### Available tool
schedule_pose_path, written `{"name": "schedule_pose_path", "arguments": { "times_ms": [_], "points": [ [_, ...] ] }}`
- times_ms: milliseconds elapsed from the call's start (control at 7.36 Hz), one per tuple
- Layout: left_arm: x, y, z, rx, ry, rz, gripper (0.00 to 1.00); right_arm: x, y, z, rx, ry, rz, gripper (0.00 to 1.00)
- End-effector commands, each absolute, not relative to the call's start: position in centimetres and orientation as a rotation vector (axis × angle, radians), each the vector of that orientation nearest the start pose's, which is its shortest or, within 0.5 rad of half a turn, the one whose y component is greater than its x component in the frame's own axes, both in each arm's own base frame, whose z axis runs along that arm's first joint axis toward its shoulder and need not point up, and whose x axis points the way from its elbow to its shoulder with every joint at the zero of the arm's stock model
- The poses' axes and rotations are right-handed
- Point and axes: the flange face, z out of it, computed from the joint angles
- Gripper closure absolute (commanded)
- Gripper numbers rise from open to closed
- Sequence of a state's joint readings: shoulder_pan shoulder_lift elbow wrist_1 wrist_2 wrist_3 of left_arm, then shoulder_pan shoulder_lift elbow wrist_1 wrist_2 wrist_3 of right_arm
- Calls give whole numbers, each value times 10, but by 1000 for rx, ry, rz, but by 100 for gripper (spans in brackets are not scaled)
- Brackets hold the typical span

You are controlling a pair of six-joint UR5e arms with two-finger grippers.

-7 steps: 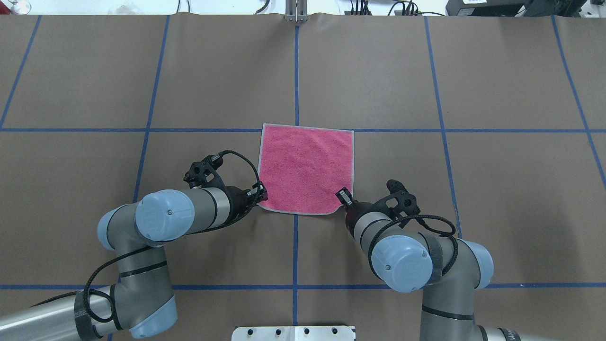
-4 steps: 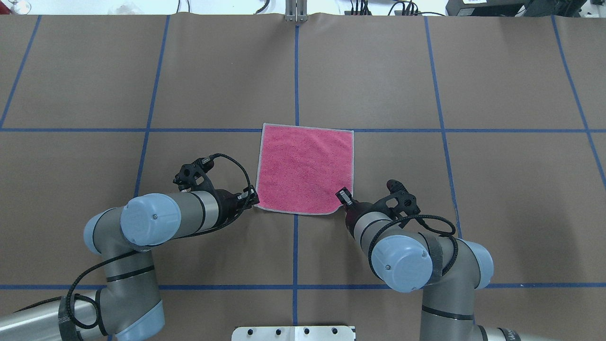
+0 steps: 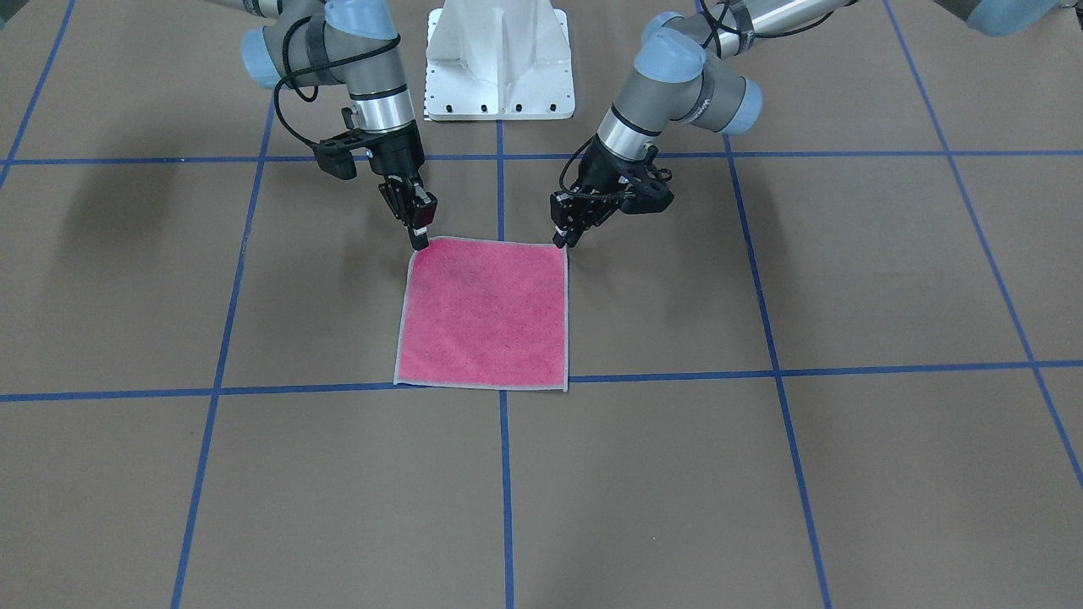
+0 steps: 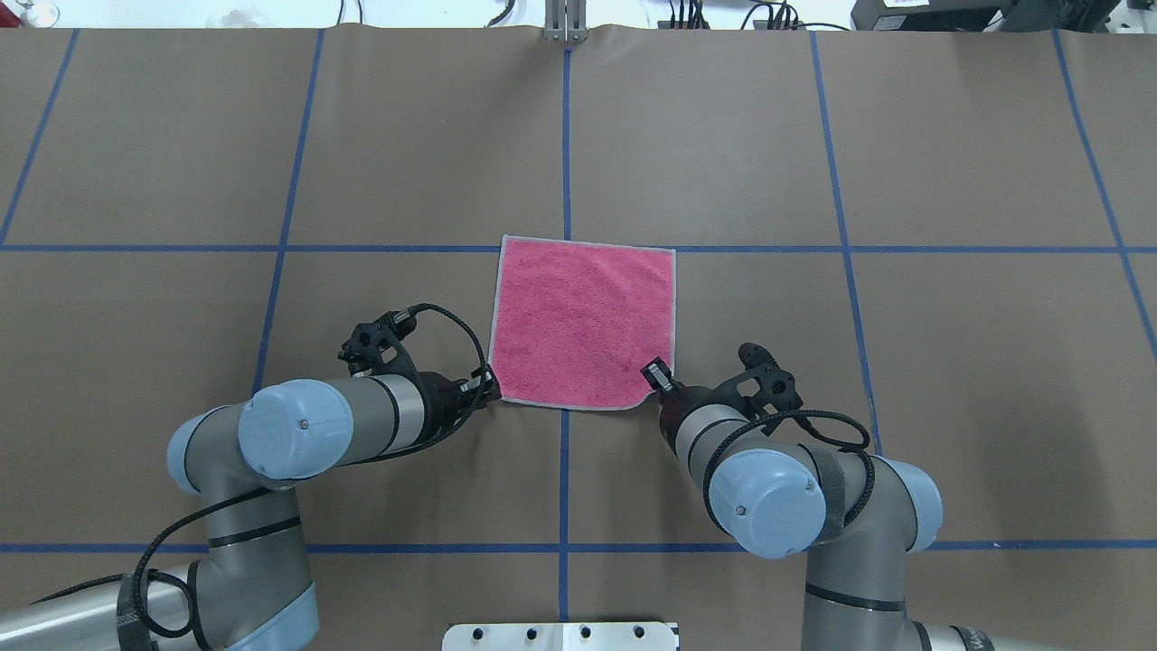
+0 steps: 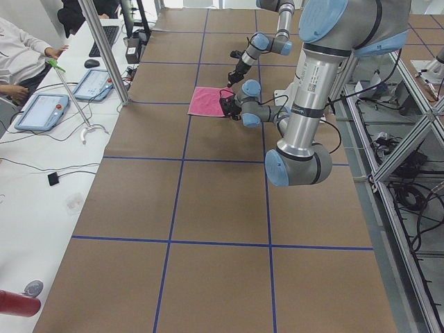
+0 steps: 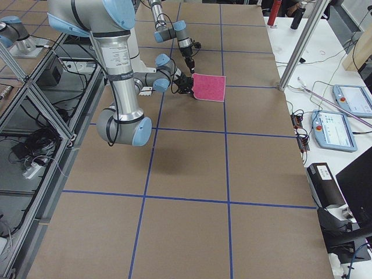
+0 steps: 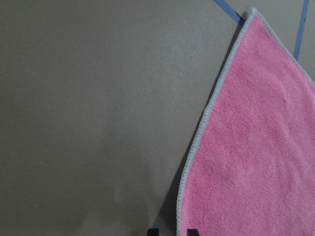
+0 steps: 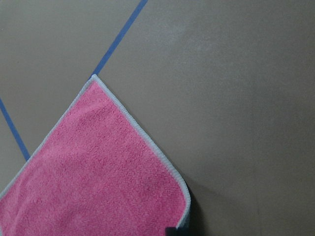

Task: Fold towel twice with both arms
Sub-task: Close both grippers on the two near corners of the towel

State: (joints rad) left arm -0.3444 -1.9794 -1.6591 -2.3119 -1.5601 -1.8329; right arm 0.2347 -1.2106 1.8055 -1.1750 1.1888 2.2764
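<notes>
Lying on the brown table (image 4: 271,136), the towel (image 4: 583,321) is spread flat at the centre, pink face up. Its near-right corner is pinched by the right gripper (image 4: 649,372). The near-left corner is straddled by the left gripper (image 4: 489,384), tips narrowly parted; whether it is clamped cannot be told.

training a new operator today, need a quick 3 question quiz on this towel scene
1. True or false: the towel is already folded once.
2. Where are the left tool and the right tool? A) at the towel's far corners; B) at its two corners nearest the robot; C) well away from it.
3. Fill in: the towel's upward face is ____.

Key: 1 false, it lies flat as one open square. 2 B. 3 pink.
</notes>
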Motion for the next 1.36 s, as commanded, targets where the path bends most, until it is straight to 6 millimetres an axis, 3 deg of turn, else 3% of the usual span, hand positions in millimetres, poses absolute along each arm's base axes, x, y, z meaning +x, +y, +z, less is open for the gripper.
{"name": "schedule_pose_path", "arguments": {
  "times_ms": [0, 1223],
  "points": [
    [560, -342, 303, 60, 1254, -531, 70, -550, -307, 308, 118, -1084, 1039, 100],
    [559, -347, 305, 66, 1249, -535, 74, -549, -307, 309, 128, -1084, 1043, 100]
  ]
}}
